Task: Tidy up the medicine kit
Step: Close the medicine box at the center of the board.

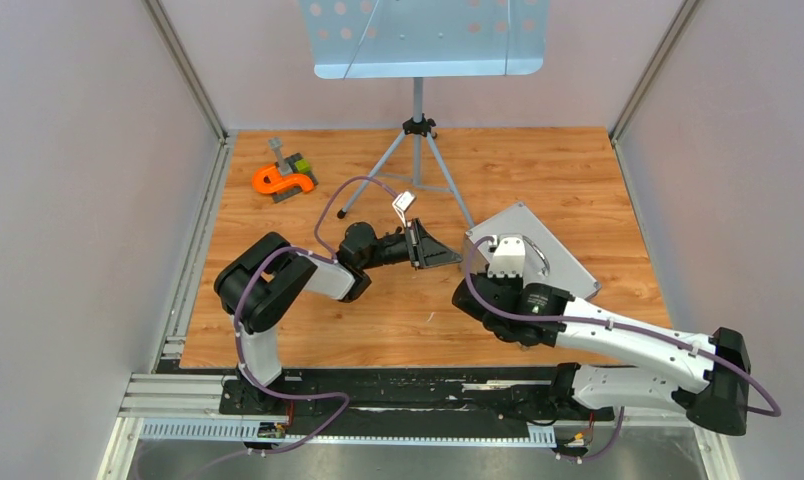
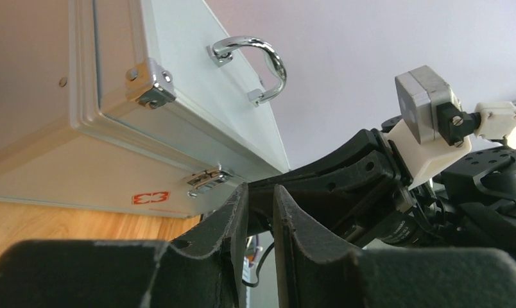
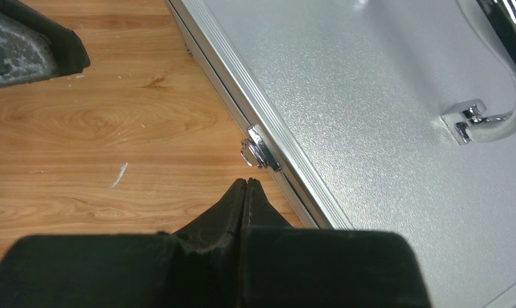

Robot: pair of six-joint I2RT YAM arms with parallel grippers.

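Top view: medicine kit [image 1: 568, 270], a silver case, lies flat and closed on the table [image 1: 378, 320]; left pincer [image 1: 448, 250] points at its corner, case just ahead of the tips; right arm [image 1: 618, 335] bends over the case's near edge, its fingers hidden under the wrist camera; orange clamp [image 1: 281, 181] well apart, behind the left pincer.

Left wrist view: left pincer [image 2: 260, 192] fingers a narrow gap apart, nothing between; case looms above and left of the tips; one latch [image 2: 207, 179] and the handle [image 2: 275, 54] show here, detail the top view lacks; latch looks fastened.

Right wrist view: right pincer [image 3: 245, 183] fingers pressed together, empty; one latch [image 3: 258, 154] just ahead of the tips, apparently untouched; only this view shows that closeness.

Progress, judged: lid down, no contents seen; unlatching, opening and sorting all remain.
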